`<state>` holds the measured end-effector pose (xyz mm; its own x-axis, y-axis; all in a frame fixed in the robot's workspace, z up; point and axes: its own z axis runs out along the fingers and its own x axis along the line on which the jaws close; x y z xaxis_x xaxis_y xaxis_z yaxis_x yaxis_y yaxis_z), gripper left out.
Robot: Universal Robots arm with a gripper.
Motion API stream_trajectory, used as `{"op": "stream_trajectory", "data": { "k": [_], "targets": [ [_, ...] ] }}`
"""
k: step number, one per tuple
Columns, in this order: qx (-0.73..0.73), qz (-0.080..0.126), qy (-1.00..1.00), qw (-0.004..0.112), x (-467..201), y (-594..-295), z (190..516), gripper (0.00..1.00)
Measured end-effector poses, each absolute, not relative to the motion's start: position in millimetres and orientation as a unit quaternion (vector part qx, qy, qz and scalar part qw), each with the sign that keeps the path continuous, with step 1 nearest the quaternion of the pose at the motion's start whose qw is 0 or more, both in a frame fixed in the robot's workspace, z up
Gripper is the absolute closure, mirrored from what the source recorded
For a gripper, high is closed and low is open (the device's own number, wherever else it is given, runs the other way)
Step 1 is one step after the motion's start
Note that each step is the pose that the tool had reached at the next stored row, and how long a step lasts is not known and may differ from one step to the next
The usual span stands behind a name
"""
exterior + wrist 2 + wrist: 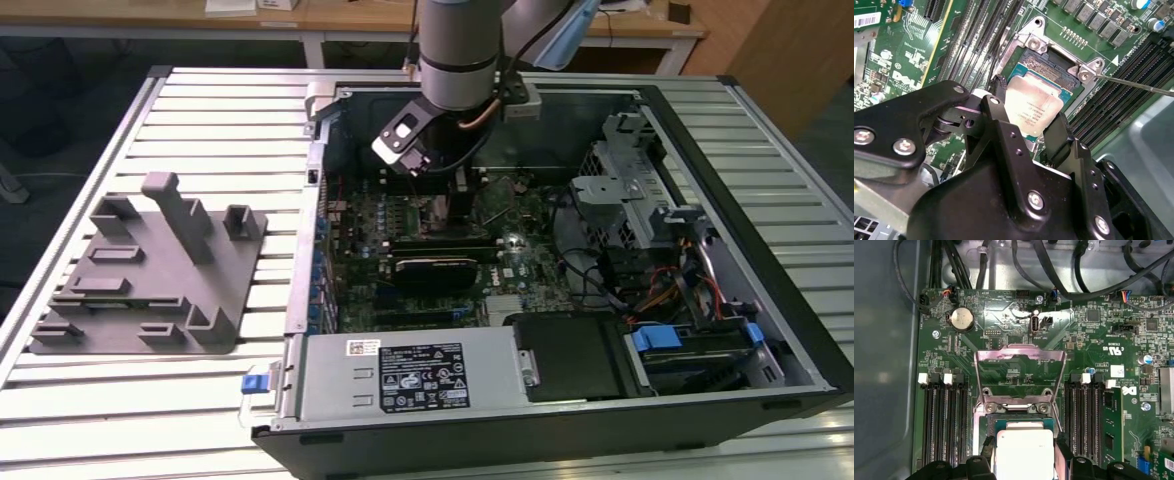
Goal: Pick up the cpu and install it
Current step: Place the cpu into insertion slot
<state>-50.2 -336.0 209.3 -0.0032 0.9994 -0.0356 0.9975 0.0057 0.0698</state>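
Clamping the cpu (1034,102), the gripper (1026,114) hovered at the open socket (1051,62), twelve o'clock within the computer case (561,440). Pickup was done; seating unconfirmed, load plate (1019,357) raised.

**A:** Tight quarters inside the computer case (561,428)! The gripper (1029,125) sits right over the socket (1049,62), its fingers (999,117) clamped on two edges of the cpu (1034,105).

**B:** And the load plate (1019,356) stands swung up on one side of the socket, with the thin lever (1134,85) jutting out beside it.

**A:** Memory slots (944,420) flank the socket on both sides, lying low and flat.

**B:** Black cables (1064,287) loop beyond the load plate. The drive cage (627,185) rises at the exterior view's right.

**A:** Outside the case, the tabletop (214,110) lies open but for the grey fixture block (147,285) at the exterior view's left.
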Motion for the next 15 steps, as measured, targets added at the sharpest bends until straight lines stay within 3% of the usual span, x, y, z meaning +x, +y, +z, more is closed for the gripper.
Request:
{"op": "stream_trajectory", "data": {
  "k": [15],
  "targets": [
    [0.705, 0.012, 0.708, 0.037, -52.7, -333.9, 202.1, 0.45]
  ]
}}
